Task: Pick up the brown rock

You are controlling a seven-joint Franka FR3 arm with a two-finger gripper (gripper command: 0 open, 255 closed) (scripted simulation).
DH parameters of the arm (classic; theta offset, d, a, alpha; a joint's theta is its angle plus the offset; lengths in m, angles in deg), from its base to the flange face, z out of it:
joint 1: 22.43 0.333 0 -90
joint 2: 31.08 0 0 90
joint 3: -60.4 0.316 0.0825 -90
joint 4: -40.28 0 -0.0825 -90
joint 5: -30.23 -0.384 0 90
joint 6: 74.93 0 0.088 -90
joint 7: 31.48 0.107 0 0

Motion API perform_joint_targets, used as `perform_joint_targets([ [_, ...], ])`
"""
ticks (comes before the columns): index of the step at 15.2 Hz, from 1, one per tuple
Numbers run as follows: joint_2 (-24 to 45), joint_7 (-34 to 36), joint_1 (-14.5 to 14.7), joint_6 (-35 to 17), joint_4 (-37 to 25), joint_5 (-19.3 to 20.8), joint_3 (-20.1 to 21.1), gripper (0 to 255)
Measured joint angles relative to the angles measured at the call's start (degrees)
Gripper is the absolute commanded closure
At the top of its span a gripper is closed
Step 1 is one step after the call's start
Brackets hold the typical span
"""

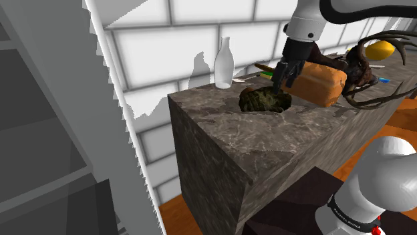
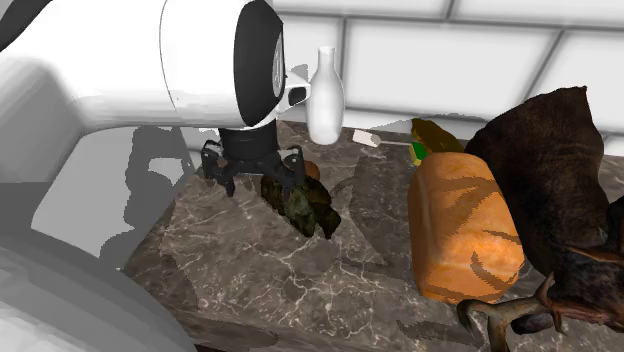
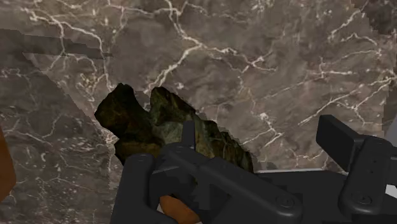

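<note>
I read claw (image 1: 276, 83) wide, empty, low over brown rock (image 1: 264, 100) on worktop (image 1: 267, 153) for grasp (rock off-centre in gap); I judge recentring needed.

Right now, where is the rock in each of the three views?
Shoulder view: rock right of centre, lower right of the white bottle.
Second exterior view: rock at centre, below that bottle.
Wrist view: rock on the veined countertop.
Shared landmark: that veined countertop under it.
</note>
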State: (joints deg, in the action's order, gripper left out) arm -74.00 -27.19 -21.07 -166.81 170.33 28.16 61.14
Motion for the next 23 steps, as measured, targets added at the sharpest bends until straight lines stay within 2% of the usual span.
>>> perform_joint_targets([
  [1,0.0,0.0,0.0,0.0,0.0,0.0,0.0,0],
  [3,2.4,-6.8,1.7,-0.4,-1.5,0.1,-3.7,0],
  [7,11.4,-29.5,7.7,1.2,-9.0,-1.4,-13.8,0],
  [11,24.7,-52.5,13.4,5.1,-20.8,-5.6,-22.3,0],
  [13,26.1,-56.5,13.8,4.9,-21.1,-6.1,-23.4,0],
  [19,26.0,-58.4,13.8,1.1,-16.7,-6.1,-23.7,0],
  [20,25.9,-58.5,13.8,0.8,-16.5,-6.1,-23.6,255],
  [23,25.9,-58.5,13.7,0.6,-16.3,-6.1,-23.7,255],
])
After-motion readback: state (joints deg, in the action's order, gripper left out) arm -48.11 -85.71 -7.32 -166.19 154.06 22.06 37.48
